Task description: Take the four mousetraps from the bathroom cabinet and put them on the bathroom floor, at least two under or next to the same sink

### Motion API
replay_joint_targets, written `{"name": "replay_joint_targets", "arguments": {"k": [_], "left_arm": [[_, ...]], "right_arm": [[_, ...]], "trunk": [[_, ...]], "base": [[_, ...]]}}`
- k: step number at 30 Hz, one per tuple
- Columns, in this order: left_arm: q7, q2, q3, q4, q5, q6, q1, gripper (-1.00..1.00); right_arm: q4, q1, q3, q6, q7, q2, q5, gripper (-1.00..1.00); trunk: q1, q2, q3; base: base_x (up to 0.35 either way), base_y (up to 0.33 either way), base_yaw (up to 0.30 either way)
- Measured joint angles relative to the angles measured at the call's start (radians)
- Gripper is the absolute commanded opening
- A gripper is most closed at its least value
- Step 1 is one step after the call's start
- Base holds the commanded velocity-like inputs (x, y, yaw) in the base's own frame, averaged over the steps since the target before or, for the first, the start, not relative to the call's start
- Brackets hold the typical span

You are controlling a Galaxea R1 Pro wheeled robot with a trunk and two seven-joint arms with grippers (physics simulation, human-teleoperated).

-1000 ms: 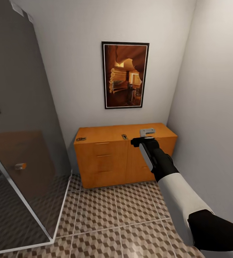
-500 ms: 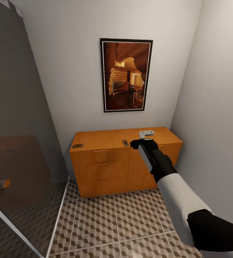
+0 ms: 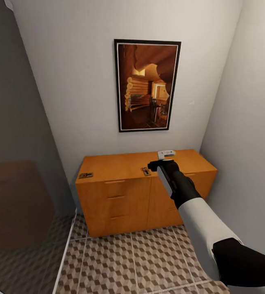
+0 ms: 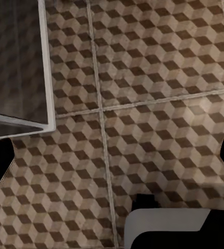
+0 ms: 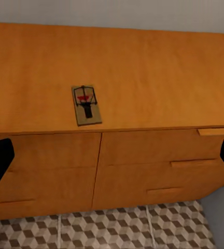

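Cube-patterned brown and beige floor tiles (image 3: 148, 257) are lying before the orange-brown wooden cabinet (image 3: 120, 196), two small brown wooden mousetraps (image 3: 145, 171) (image 3: 85, 175) resting on its top; the right gripper (image 5: 112, 155) is hovering wide open. No writing is showing.

The cabinet (image 3: 120, 192) is smooth orange-brown wood with a soft satin sheen. The mousetrap (image 5: 86, 105) on it is a matt pale wooden board carrying dark wire. The bathroom floor (image 4: 158, 93) looks like matt printed tile with pale grout.
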Motion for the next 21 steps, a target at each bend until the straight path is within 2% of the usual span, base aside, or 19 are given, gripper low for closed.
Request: {"name": "replay_joint_targets", "arguments": {"k": [10,21], "left_arm": [[0.000,-0.005,0.000,0.000,0.000,0.000,0.000,1.00],[0.000,-0.005,0.000,0.000,0.000,0.000,0.001,1.00]], "right_arm": [[0.064,0.000,0.000,-0.001,0.004,0.011,-0.001,1.00],[0.114,0.000,0.001,0.001,0.000,0.011,-0.001,1.00]], "trunk": [[0.000,0.000,0.000],[0.001,0.000,0.000]], "base": [[0.291,0.114,0.000],[0.051,0.019,0.000]]}}
